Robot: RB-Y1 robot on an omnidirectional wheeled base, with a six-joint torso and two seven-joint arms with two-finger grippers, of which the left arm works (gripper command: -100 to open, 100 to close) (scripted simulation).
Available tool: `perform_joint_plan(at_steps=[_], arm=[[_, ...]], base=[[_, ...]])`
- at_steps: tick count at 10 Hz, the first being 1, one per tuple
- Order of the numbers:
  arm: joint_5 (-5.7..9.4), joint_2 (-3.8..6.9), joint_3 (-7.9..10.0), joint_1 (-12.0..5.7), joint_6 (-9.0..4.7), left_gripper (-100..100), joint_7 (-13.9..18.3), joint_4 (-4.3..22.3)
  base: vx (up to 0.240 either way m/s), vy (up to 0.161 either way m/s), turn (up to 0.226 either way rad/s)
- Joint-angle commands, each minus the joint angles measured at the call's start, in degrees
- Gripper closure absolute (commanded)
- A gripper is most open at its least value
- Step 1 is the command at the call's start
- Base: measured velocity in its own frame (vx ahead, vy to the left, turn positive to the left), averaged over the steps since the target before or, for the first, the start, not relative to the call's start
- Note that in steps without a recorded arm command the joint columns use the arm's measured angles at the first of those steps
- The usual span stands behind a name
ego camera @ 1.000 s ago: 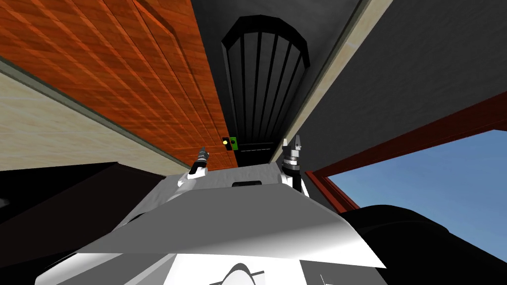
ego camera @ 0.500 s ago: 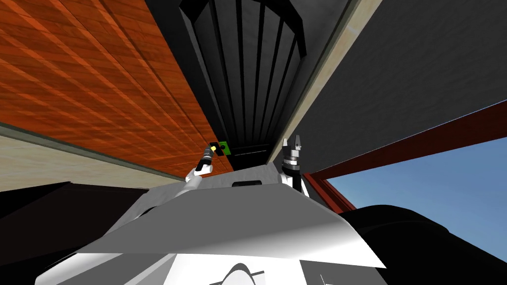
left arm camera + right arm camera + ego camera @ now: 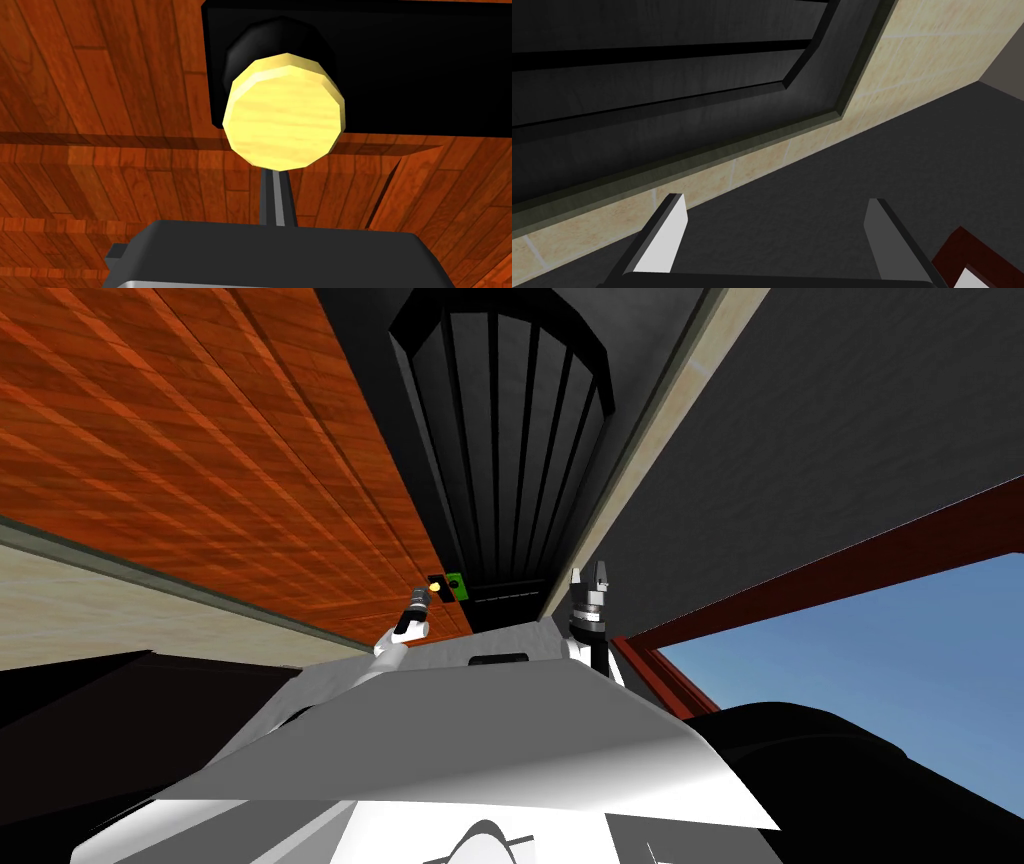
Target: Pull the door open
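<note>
The orange-brown wooden door [image 3: 250,438] fills the left of the head view, and its round yellow knob [image 3: 436,586] sits on a black plate at the door's edge. In the left wrist view the knob [image 3: 283,111] is large and close on the black plate [image 3: 400,65]. My left gripper [image 3: 277,192] is shut, its two fingers pressed together just under the knob with their tips hidden behind it. They do not press the knob's sides. In the head view the left gripper [image 3: 420,603] reaches up to the knob. My right gripper [image 3: 594,578] is raised and open, holding nothing.
A dark arched panel with vertical bars [image 3: 510,438] stands straight ahead, with a small green plate [image 3: 457,585] at its foot. A dark grey wall [image 3: 800,438] and a beige tiled strip [image 3: 812,145] run along the right. A red-brown frame [image 3: 800,578] borders blue sky.
My left arm has reached forward from below the door to the knob, and its fingers have closed. The head view has shifted a little. The right arm has not moved.
</note>
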Motion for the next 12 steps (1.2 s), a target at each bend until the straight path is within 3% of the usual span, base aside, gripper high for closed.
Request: perform_joint_plan(at_steps=[1, 2, 6, 9, 11, 12], arm=[[0.00, -0.02, -0.01, 0.02, 0.01, 100, 0.00, 0.01], [0.20, 0.90, 0.84, 0.96, 0.10, -100, 0.09, 0.30], [0.27, 1.36, 0.74, 1.71, 0.20, -100, 0.46, 0.09], [-0.02, 0.32, -1.54, 1.20, 0.23, -100, 1.11, -1.15], [-0.06, 0.18, -1.80, 1.09, 0.22, -100, 1.17, -1.29], [-0.30, -0.69, -3.28, 0.18, 0.19, -100, 1.43, -2.10]], base=[[0.000, 0.000, 0.000], [-0.109, 0.073, 0.169], [-0.200, 0.082, 0.057], [-0.203, -0.073, -0.083], [-0.074, -0.070, -0.029], [-0.015, -0.095, -0.247]])
